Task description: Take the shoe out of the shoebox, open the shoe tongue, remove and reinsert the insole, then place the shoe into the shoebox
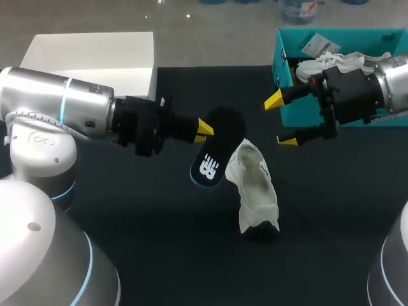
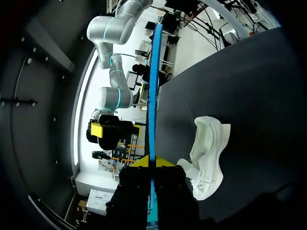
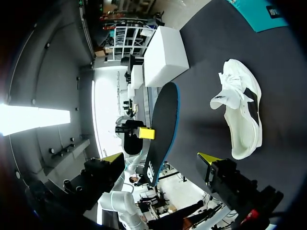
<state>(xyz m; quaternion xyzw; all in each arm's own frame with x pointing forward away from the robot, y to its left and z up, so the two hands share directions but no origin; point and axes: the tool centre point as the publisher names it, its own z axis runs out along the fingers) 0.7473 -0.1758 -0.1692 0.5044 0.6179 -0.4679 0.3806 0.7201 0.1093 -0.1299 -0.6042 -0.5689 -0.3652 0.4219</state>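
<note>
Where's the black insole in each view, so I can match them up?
Head view: the insole, held in the left gripper, is beside the white shoe.
Left wrist view: the insole is edge-on, a thin blue line clamped in that gripper, shoe beside it.
Right wrist view: the insole is ahead of the open right gripper, between the white box and the shoe.
Shared landmark: the white shoe.
</note>
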